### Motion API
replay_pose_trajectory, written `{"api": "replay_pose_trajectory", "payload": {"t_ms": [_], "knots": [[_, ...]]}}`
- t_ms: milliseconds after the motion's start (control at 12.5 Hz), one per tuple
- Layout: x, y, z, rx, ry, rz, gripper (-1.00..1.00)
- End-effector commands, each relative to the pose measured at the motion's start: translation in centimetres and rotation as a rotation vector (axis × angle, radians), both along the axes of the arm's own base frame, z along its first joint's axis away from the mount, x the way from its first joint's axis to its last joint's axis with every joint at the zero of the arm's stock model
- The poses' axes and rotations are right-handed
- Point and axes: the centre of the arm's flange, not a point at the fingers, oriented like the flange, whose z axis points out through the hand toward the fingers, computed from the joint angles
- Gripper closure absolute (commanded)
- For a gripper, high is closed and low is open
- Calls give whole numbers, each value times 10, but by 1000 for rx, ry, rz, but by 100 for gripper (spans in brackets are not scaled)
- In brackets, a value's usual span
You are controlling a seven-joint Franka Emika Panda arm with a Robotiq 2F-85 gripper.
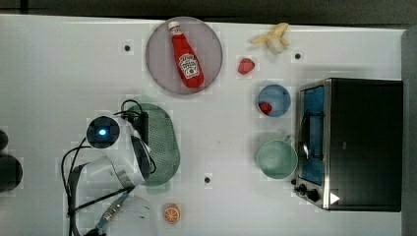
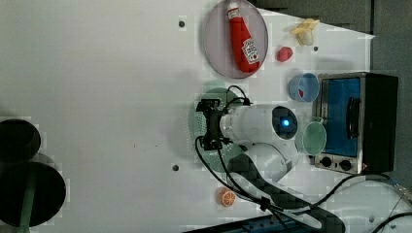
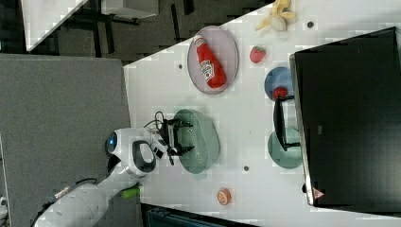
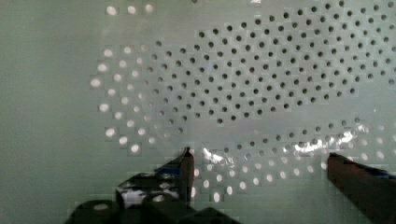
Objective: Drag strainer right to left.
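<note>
- The strainer (image 1: 164,142), a pale sage-green oval dotted with small holes, lies on the white table (image 1: 59,64), left of the middle in the top view, nearer the table's left edge than the toaster oven at the right edge.
- The gripper (image 4: 259,161) hangs inside the strainer's bowl; in the wrist view its two fingers (image 4: 187,168) stand wide apart with nothing between them, the perforated floor close beneath.
- In the right view the gripper (image 3: 182,137) sits over the strainer's (image 3: 201,142) half nearer the arm; whether the fingertips touch the plastic I cannot tell.
- In the left view the white wrist (image 2: 252,124) covers much of the strainer (image 2: 194,126).
- A ketchup bottle (image 1: 186,55) lies on a round grey plate (image 1: 160,64) by the far edge in the top view, just beyond the strainer.
- A strawberry (image 1: 246,65) and a peeled banana (image 1: 273,39) lie to the plate's right along the same edge.
- A blue bowl (image 1: 278,98) holding a small red fruit (image 1: 265,107) and a mint-green cup (image 1: 277,158) stand just beside the toaster oven (image 1: 354,142), well apart from the strainer.
- An orange slice (image 1: 171,213) lies near the table's near edge, below the strainer in the top view.
</note>
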Motion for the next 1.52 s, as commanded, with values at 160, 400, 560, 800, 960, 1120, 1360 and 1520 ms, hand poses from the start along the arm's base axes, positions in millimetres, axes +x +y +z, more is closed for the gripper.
{"api": "replay_pose_trajectory", "payload": {"t_ms": [160,400,560,800,960,1120,1360,1520], "knots": [[-3,51,14,22,-8,-80,-100],[-2,82,11,32,-9,-105,-100],[-2,101,11,41,-14,-101,-100],[-2,125,9,54,-19,-105,-100],[-2,137,7,61,-21,-115,-100],[-2,147,6,68,-25,-105,-100],[0,150,19,72,-38,-77,-100],[4,144,45,46,-27,10,-100]]}}
